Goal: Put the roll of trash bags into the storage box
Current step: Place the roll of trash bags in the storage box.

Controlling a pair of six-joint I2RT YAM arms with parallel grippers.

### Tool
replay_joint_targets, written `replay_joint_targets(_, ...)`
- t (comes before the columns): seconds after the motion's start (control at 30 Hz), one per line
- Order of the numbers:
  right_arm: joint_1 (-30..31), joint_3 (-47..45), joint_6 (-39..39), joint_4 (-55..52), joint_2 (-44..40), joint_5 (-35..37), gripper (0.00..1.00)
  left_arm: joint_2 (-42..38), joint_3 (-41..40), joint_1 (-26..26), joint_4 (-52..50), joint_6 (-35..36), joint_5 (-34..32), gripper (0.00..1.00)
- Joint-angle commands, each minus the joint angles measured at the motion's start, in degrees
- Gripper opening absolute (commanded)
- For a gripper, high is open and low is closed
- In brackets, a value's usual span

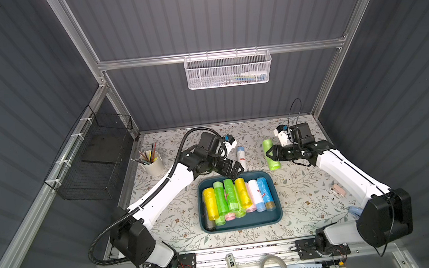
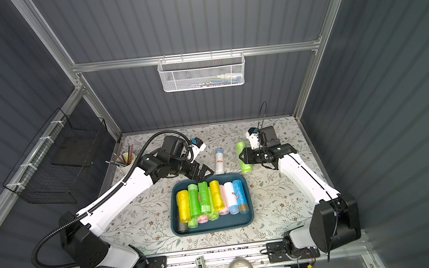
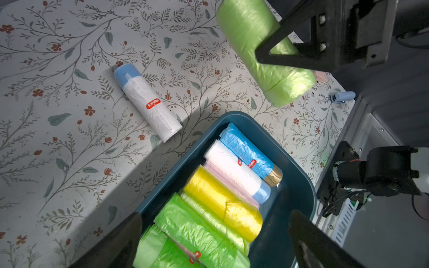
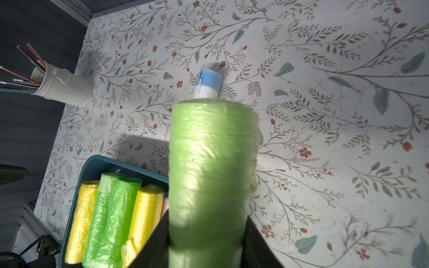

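A light green roll of trash bags (image 1: 274,164) (image 2: 247,167) (image 4: 209,162) hangs just above the table, beyond the far right corner of the storage box. My right gripper (image 1: 269,155) (image 4: 206,232) is shut on its middle. The dark teal storage box (image 1: 254,220) (image 2: 224,223) (image 3: 292,199) holds several yellow, green, pink, white and blue rolls. My left gripper (image 1: 234,171) (image 3: 216,220) hovers open over the box's far edge, with nothing between its fingers. A white-and-blue roll (image 1: 241,158) (image 3: 148,102) lies on the table behind the box.
A white cup of pencils (image 1: 153,162) stands at the far left. On the left wall hangs a black wire basket (image 1: 92,162), on the back rail a white mesh basket (image 1: 228,70). A small pink object (image 1: 338,189) lies at the right.
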Motion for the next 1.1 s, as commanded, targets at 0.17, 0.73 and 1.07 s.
replay_joint_targets(0.17, 3.28, -6.2, 2.67, 1.97, -5.82, -4.07, 0.4, -8.31, -11.09, -0.11, -2.3, 1.29, 1.82, 1.0)
replay_joint_targets(0.73, 11.47, -17.64, 10.06, 10.05, -6.43, -6.43, 0.41, -20.74, -20.79, -0.1, 2.71, 4.38, -3.19, 1.0)
replay_joint_targets(1.07, 14.68, -18.05, 11.51, 9.67, -3.96, -4.69, 0.41, -19.9, -20.43, -0.11, 1.91, 6.33, 6.4, 1.0)
